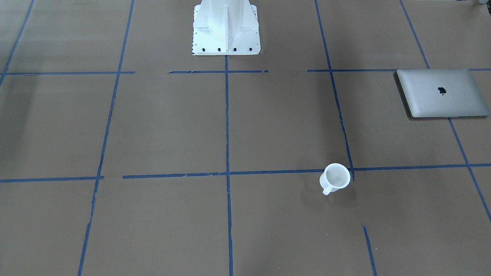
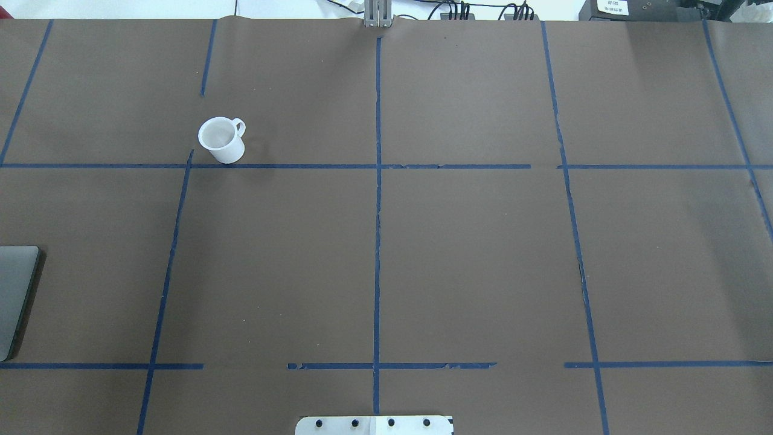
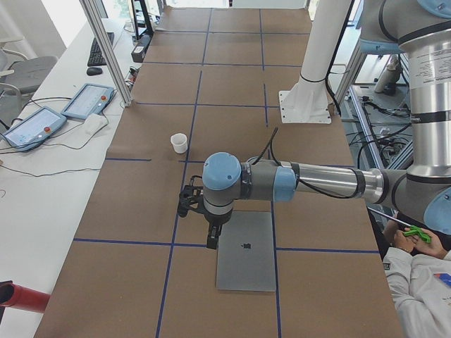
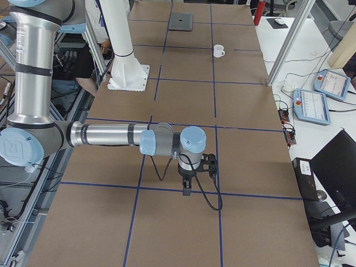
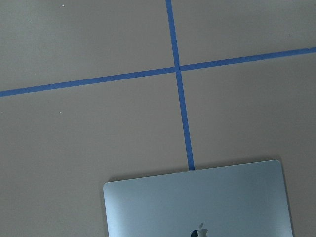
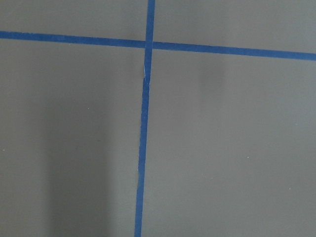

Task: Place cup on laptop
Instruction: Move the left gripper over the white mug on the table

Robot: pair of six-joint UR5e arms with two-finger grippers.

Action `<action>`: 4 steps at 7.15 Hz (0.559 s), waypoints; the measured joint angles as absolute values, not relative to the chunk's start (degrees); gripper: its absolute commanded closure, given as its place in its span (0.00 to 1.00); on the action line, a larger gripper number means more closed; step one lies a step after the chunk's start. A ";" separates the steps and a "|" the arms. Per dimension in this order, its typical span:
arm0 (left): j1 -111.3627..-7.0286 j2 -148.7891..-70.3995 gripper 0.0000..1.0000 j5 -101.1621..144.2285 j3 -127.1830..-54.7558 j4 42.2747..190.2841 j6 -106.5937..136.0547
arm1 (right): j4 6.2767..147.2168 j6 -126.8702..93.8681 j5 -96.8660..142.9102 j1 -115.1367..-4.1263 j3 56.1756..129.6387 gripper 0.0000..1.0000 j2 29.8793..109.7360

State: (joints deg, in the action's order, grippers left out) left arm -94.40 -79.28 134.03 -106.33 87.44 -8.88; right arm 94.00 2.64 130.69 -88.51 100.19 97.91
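The white cup (image 1: pixel 336 178) stands upright on the brown table, handle to one side; it also shows in the overhead view (image 2: pixel 221 140) and both side views (image 3: pixel 180 143) (image 4: pixel 219 51). The silver-grey laptop (image 1: pixel 441 93) lies closed and flat, apple logo up, at the table's left end (image 2: pixel 15 296) (image 3: pixel 246 250) (image 5: pixel 197 202). My left gripper (image 3: pixel 211 241) hangs above the table by the laptop's edge, far from the cup; I cannot tell whether it is open or shut. My right gripper (image 4: pixel 186 189) hangs over bare table at the other end; I cannot tell its state either.
The white robot pedestal (image 1: pixel 226 30) stands at the table's middle rear edge. Blue tape lines (image 2: pixel 377 211) grid the brown surface. Teach pendants (image 3: pixel 88 102) lie on the side bench. A person (image 3: pixel 416 282) sits by the left arm's base.
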 measured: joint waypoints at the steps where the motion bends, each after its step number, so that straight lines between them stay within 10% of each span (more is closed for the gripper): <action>1: -94.37 -79.31 0.00 134.05 -106.37 87.41 -8.80 | 93.99 2.64 130.69 -88.51 100.20 0.00 97.91; 4: -93.99 -79.30 0.00 133.70 -107.96 87.45 -8.54 | 94.02 2.64 130.69 -88.51 100.19 0.00 97.91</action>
